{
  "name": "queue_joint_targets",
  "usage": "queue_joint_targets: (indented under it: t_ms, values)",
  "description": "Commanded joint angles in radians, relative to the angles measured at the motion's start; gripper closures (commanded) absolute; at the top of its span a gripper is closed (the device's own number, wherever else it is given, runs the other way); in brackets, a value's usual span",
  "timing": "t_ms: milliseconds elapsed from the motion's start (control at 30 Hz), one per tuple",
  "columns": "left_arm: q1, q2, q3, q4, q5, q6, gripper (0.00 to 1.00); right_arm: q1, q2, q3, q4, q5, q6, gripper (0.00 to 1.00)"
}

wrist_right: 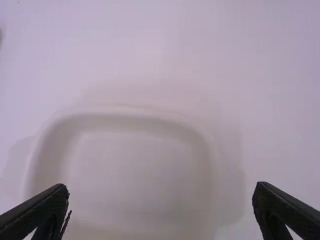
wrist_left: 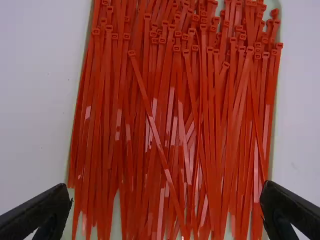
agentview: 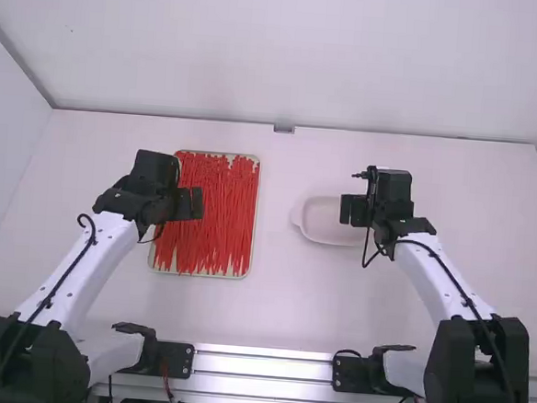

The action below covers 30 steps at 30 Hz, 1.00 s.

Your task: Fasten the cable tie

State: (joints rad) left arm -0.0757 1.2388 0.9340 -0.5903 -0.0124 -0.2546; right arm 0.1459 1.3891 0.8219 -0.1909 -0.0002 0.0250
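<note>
The left fingers (wrist_left: 40, 212) hung spread wide above red cable ties (wrist_left: 175, 125) heaped on a tray (agentview: 250, 260) on the counter (agentview: 335, 298). The right fingers (wrist_right: 287, 207) gaped open, empty, over a white dish (wrist_right: 135, 150) right of the tray, apart from it.

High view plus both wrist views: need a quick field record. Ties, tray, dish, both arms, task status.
cable ties: red, loose pile lying lengthwise on the tray, all look straight
tray: flat, pale, left of the table's middle
dish: white, looks empty, right of the tray, apart from it
left gripper: above the ties, jaws open, holding nothing
right gripper: above the dish, jaws open, holding nothing
task status: no tie picked up yet
</note>
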Motion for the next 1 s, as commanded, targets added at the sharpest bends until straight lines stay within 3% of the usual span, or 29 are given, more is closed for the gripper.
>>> queue_joint_targets:
  t_ms: [0,967]
  values:
    - [-0.009,0.006,0.023,-0.004,-0.003,0.001,0.01,0.005,0.008,0.037,0.0,0.001,0.005,0.02]
    - [-0.01,0.006,0.023,-0.008,-0.005,0.053,0.01,0.006,0.008,0.037,-0.034,-0.026,0.005,0.02]
